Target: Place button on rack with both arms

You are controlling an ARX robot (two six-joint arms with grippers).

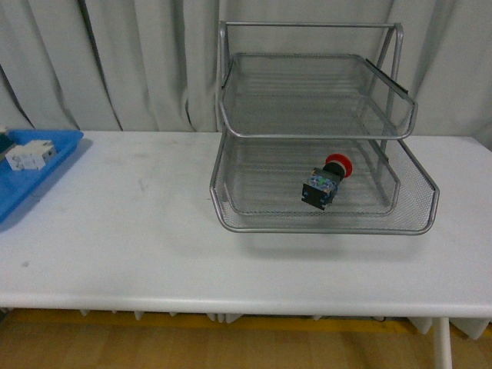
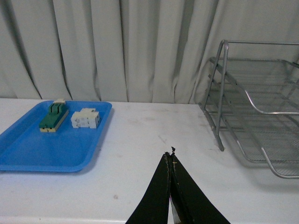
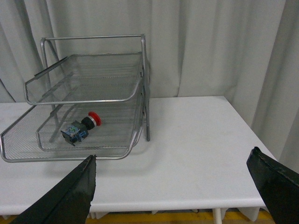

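Fingers, left gripper (image 2: 171,151): two, black, pressed together along their length, with nothing between them.
Fingers, right gripper (image 3: 172,156): two, black, spread wide, with only bare table showing between them.
Button (image 1: 327,183): one. It lies on its side inside the rack, under the top tier and right of the middle. The red cap points toward the back and the dark body toward the front rim. No finger touches it.
Button's tier: one of the two lower ones (the mesh layers overlap, so I cannot tell which).
Rack (image 1: 323,229): one, silver wire mesh on a tube frame, with three tiers. It stands on the right half of the table, open front toward the robot. The top tier holds nothing.
Rack from the wrists: the left wrist view shows its side (image 2: 219,93), well away from the closed fingers. The right wrist view shows the whole rack (image 3: 84,100), with the button (image 3: 80,127) low inside it.
Tray (image 2: 46,154): one, flat and blue, at the table's left end, well apart from the rack. In the front view only part of it (image 1: 23,192) is in frame.
Parts on the tray: two, side by side. One is a green switch (image 2: 53,116) and one is a white block (image 2: 85,118).
Table (image 1: 154,231): one, white.
Curtain (image 1: 138,61): pale and pleated, behind the table.
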